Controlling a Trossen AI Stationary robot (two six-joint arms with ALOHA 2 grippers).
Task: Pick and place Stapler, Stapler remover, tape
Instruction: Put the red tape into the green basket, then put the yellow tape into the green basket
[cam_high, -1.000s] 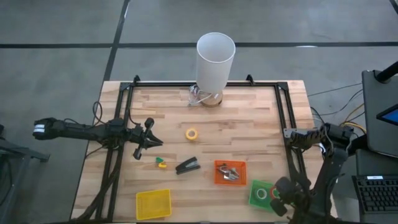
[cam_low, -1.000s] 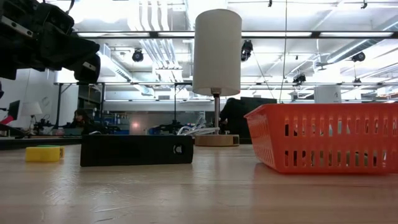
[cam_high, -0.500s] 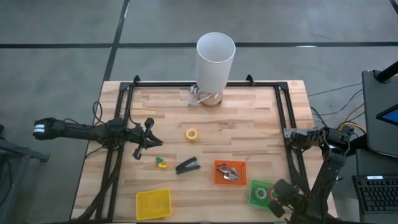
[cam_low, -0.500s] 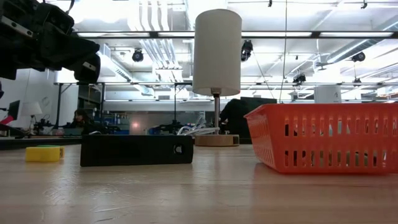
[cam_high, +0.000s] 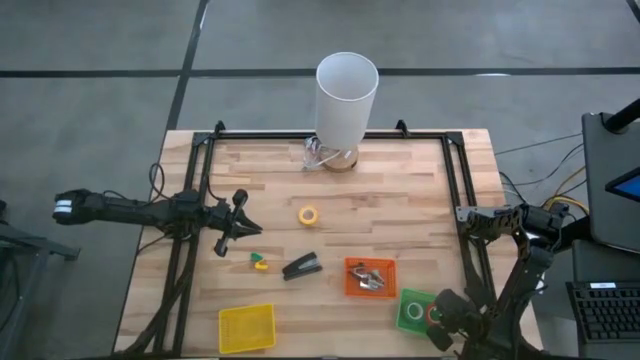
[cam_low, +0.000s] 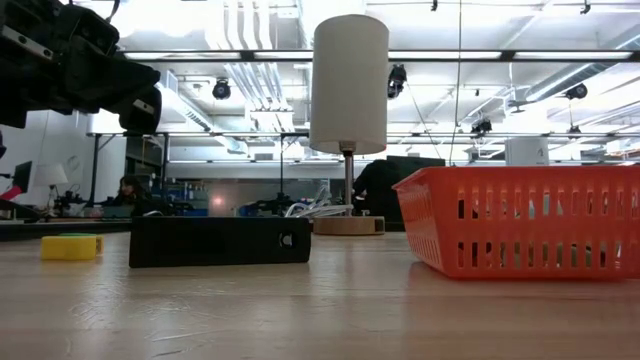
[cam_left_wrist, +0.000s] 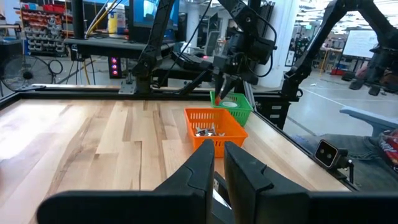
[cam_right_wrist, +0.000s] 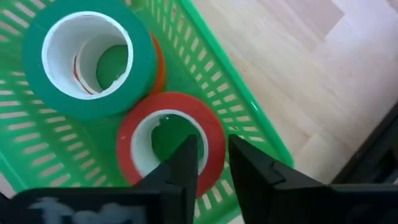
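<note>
The black stapler (cam_high: 301, 266) (cam_low: 220, 241) lies flat on the table in the near middle. A yellow tape roll (cam_high: 308, 215) lies flat farther back. In the green basket (cam_high: 410, 312) (cam_right_wrist: 249, 106) at the near right, a green roll (cam_right_wrist: 87, 62) rests on a red-orange roll, and a second red-orange roll (cam_right_wrist: 171, 146) lies beside them. My right gripper (cam_high: 432, 313) (cam_right_wrist: 213, 146) reaches down into this basket, slightly open at that second roll. My left gripper (cam_high: 255, 228) (cam_left_wrist: 217, 165) hovers shut over the table's left side, touching nothing. My right gripper straddles the wall of the red-orange roll (cam_right_wrist: 211, 140), with one finger (cam_right_wrist: 186, 163) inside the hollow centre and the other (cam_right_wrist: 249, 168) outside. It comes from above, pointing down. The roll lies about flat, down in the green basket beside the green roll.
An orange basket (cam_high: 370, 277) (cam_low: 520, 220) with small metal pieces stands right of the stapler. A yellow basket (cam_high: 246, 328) sits at the near edge, a small yellow-green object (cam_high: 260, 262) left of the stapler, and a white lamp (cam_high: 346, 100) at the far edge. Black rails run along both sides.
My right gripper has moved a little toward the table's left over the green basket, not yet holding the red-orange roll. The green basket has shifted slightly left; the left arm and the other things have kept still.
</note>
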